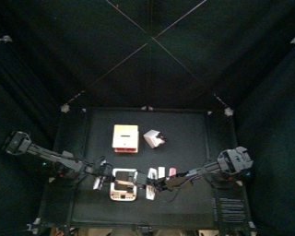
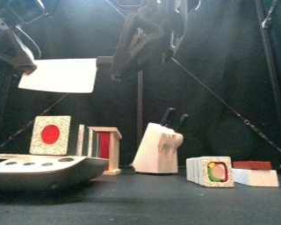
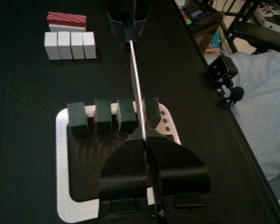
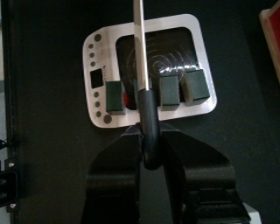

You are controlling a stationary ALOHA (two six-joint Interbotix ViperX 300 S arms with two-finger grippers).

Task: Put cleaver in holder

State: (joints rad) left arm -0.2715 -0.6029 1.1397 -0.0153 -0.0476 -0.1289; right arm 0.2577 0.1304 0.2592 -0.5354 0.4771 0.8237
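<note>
two arms hold a cleaver over a toy hob, the task midway. the cleaver [image 2: 59,75], a broad pale wooden blade with a black handle, is clear of the tabletop, carried between both grippers. the left gripper [image 3: 143,144] is clenched on the thin blade, seen edge-on in its wrist view. the right gripper [image 4: 146,118] grasps the black handle at the other end.

directly below is the hob [image 3: 73,175], white and speckled with a row of dark upright toy blocks standing on it, near the tabletop's front edge and a little left of its middle. in both wrist views the blade's line crosses that row of blocks, but it sits above them.

done, by the look of it: the pickup and the carry to above the hob. left: letting go with the left gripper, then putting the cleaver in its holder with the right. a pale wooden knife block [image 2: 158,148] stands untouched further back.
</note>
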